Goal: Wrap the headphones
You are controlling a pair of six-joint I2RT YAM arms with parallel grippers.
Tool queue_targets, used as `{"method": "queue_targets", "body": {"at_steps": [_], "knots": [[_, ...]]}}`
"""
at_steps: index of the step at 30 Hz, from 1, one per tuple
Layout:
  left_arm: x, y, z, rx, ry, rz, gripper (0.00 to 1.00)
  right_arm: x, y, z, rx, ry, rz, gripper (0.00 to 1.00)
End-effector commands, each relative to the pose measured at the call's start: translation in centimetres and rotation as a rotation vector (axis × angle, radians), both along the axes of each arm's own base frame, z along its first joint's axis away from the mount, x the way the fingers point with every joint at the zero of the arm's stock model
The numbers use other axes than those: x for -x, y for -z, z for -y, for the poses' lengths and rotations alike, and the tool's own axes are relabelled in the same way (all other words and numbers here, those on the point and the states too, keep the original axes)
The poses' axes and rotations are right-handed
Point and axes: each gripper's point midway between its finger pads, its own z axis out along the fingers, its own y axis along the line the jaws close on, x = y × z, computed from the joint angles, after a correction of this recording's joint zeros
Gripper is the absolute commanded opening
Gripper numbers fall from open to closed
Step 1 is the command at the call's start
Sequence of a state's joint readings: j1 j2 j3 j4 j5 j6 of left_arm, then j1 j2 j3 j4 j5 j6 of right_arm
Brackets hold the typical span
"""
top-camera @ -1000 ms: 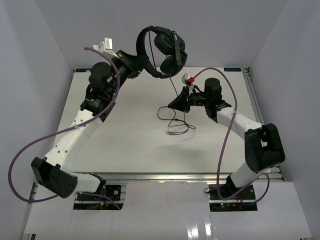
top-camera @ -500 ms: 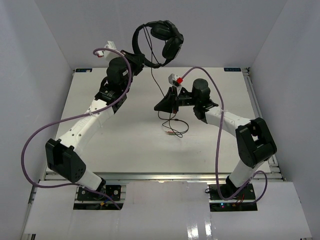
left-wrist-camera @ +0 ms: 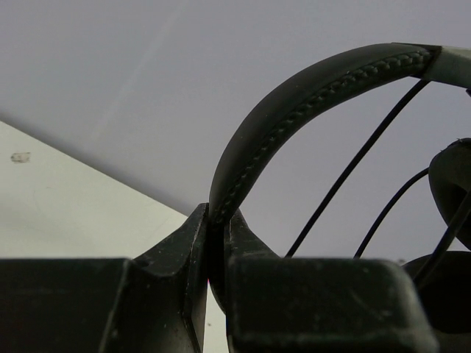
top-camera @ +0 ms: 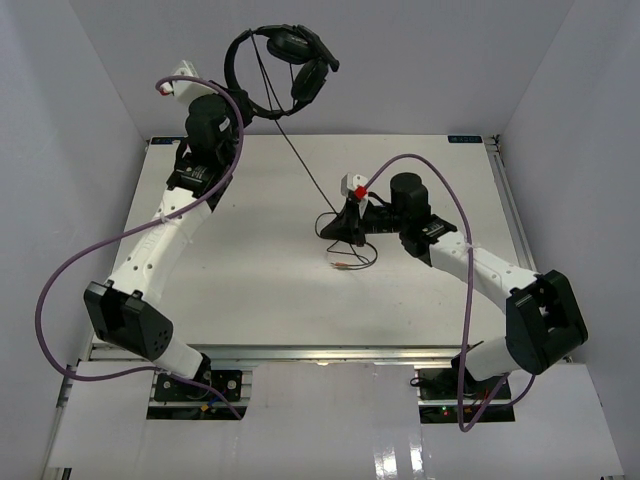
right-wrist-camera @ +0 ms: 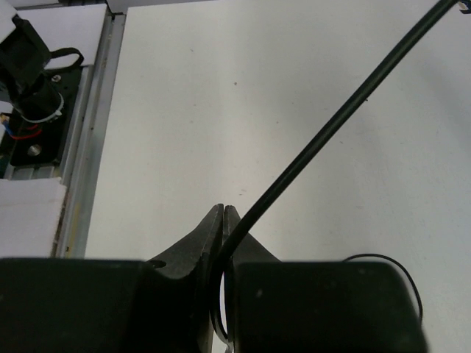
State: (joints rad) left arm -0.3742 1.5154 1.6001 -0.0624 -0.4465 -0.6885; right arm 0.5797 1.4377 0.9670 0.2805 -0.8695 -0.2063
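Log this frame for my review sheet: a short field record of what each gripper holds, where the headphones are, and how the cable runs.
left gripper: shut on the headband
headphones: lifted clear of the table, near its far edge
right gripper: shut on the cable, well above the table
cable run: straight, slanting from headphones down to right gripper
cable slack: loose loops on the table by right gripper
plugs: lying on the table
wrap: unfinished, cable end on the table

The left arm (top-camera: 160, 235) and right arm (top-camera: 475, 265) wear white shells between black joint housings; purple cables (top-camera: 41, 315) loop from each, and black wedge-shaped fingers (right-wrist-camera: 193, 246) tip the wrists.
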Motion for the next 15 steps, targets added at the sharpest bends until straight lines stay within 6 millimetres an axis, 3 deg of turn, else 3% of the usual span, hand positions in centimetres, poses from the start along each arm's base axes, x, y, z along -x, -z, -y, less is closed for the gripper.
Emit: {"method": "queue_targets", "body": {"at_steps": [1, 5, 15], "knots": [[1.9, -4.2, -1.0, 0.07, 0.034, 0.092, 0.0, -1.5, 1.3, 1.3, 0.085, 0.104, 0.06, 0.08], [2.8, -4.6, 0.0, 0.096, 0.102, 0.096, 0.0, -3.1, 1.8, 1.4, 0.115, 0.166, 0.059, 0.08], [5.4, -6.8, -1.1, 0.144, 0.134, 0.133, 0.0, -6.8, 2.3, 4.1, 0.144, 0.359, 0.048, 0.08]]}}
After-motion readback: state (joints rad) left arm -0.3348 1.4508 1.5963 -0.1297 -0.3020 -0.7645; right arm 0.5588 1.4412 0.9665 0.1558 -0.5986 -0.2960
